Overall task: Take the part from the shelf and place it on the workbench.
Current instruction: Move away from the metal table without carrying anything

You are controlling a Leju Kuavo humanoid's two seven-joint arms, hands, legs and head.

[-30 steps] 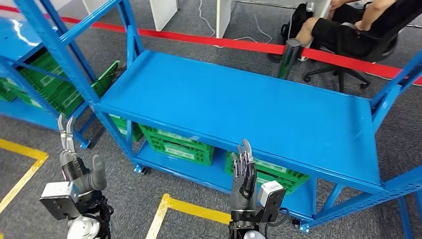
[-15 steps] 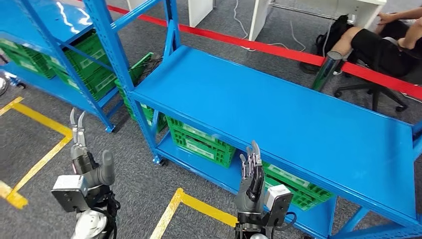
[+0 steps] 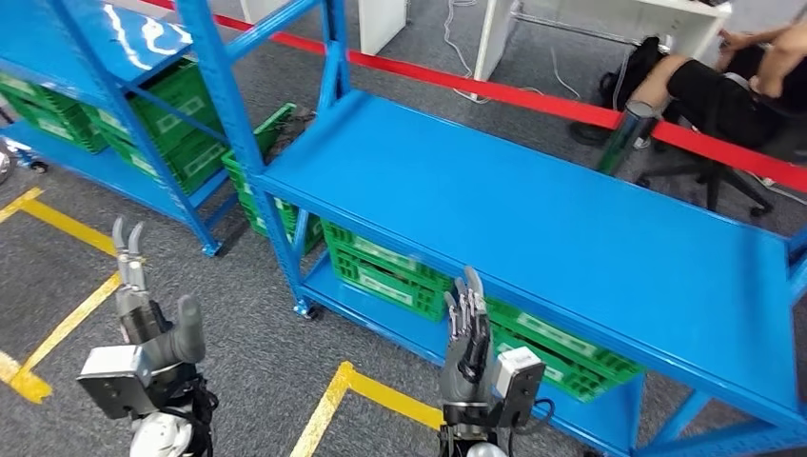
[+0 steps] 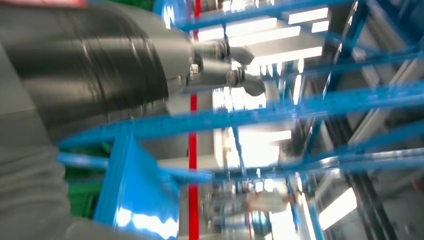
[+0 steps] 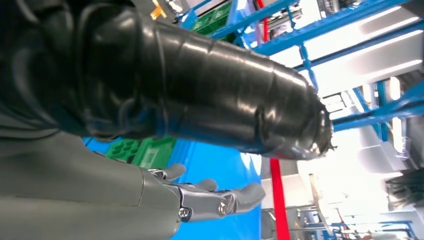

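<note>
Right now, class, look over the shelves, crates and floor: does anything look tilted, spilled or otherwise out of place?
One green crate leans tilted against the rack post between the two shelf units, while the other crates sit flat on the lower shelf. Nothing looks spilled.

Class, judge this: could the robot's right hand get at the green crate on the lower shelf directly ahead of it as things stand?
Probably yes: the right hand is raised, holding nothing, just before the green crate, with no post between; the shelf top overhangs it.

This looks like a warehouse or factory test floor. Blue steel shelving racks [image 3: 533,205] stand on grey carpet-like flooring, with green plastic crates [image 3: 381,267] stored on their lower levels. Yellow floor lines [image 3: 376,390] mark out zones, and a red barrier tape [image 3: 533,98] closes the area off from white desks [image 3: 609,19] where a person [image 3: 733,81] sits.
</note>
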